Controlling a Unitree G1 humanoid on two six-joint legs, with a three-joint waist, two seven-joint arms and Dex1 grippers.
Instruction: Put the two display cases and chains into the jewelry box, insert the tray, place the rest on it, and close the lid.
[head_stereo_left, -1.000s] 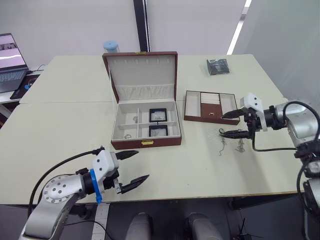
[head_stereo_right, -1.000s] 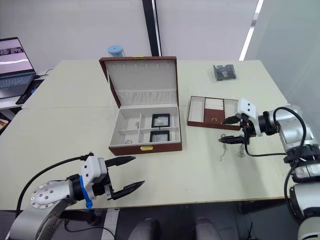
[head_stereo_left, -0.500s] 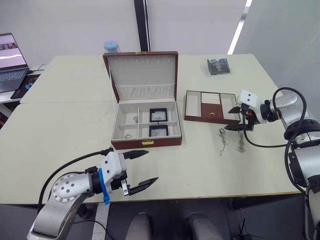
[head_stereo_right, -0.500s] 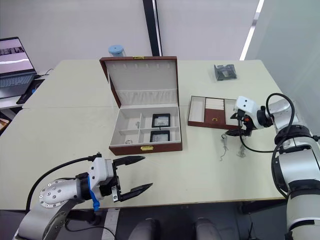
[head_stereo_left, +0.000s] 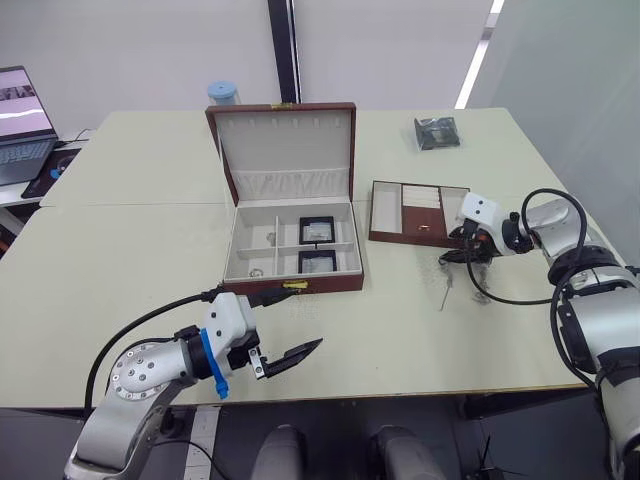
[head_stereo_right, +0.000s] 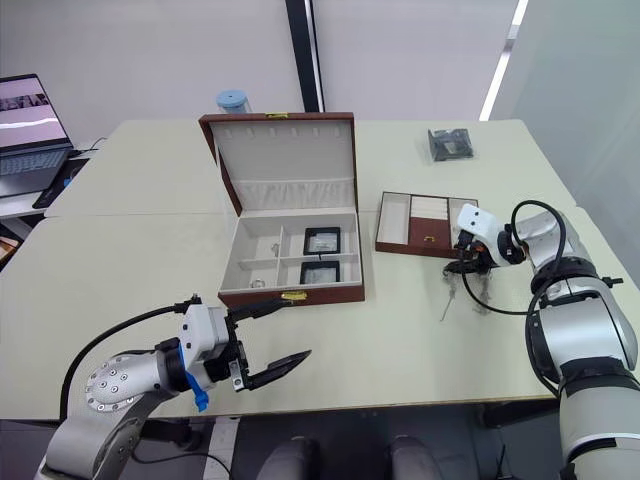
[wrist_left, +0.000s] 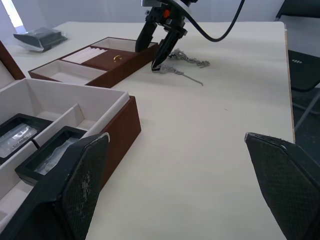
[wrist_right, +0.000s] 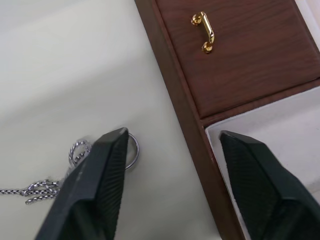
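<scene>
Cream-coloured bench (head_stereo_left: 120, 260) fills the scene, and on it, right of centre, the chains (head_stereo_right: 462, 296) lie in a loose tangle just near of the tray (head_stereo_left: 388, 215). The tray sits right of the jewelry box (head_stereo_left: 290, 285), whose lid (head_stereo_left: 284, 145) stands open at the far side. The two display cases (head_stereo_left: 317, 245) already lie in the box's right-hand compartments.

The right gripper (head_stereo_left: 464, 250) is down at the far end of the chains, fingers spread astride the tray's near wall. In the right wrist view one finger (wrist_right: 95, 190) lies over a small ring at the chains' far end, the other over the tray's edge. From there the chains trail toward the near side, their long axis running roughly far to near. The right arm is clearly the one nearer the chains.

The left gripper (head_stereo_left: 282, 322) hovers spread and empty, just near of the box's front wall.

No writing or brand can be read anywhere.
</scene>
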